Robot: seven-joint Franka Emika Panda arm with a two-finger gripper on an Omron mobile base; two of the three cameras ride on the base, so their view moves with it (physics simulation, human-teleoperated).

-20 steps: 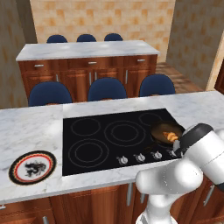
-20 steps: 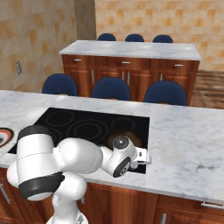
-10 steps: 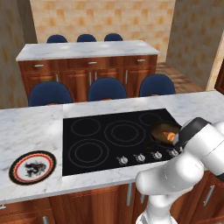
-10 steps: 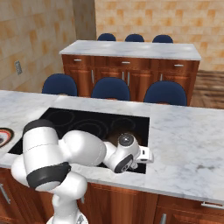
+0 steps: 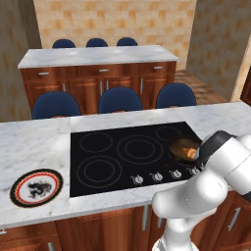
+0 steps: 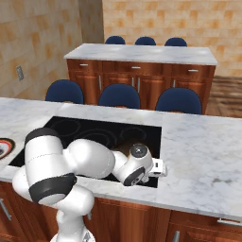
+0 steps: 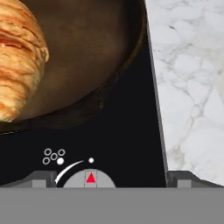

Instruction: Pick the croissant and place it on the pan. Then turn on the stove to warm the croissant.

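Marble surface (image 5: pixel 34 142) is carrying the black stove (image 5: pixel 122 152); at its right front ring the pan (image 7: pixel 100 65) is holding the croissant (image 7: pixel 17 57), so only the heating is remaining. The hand (image 7: pixel 111 180), released with fingers spread wide, is hanging over a knob (image 7: pixel 90 178). Closing off-centre risks slipping off the knob or nudging the pan just beside it.

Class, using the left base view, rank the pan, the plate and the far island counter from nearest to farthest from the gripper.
1. Pan: on the stove's right, beside the gripper.
2. Plate: counter's far left.
3. Island counter: behind the chairs.
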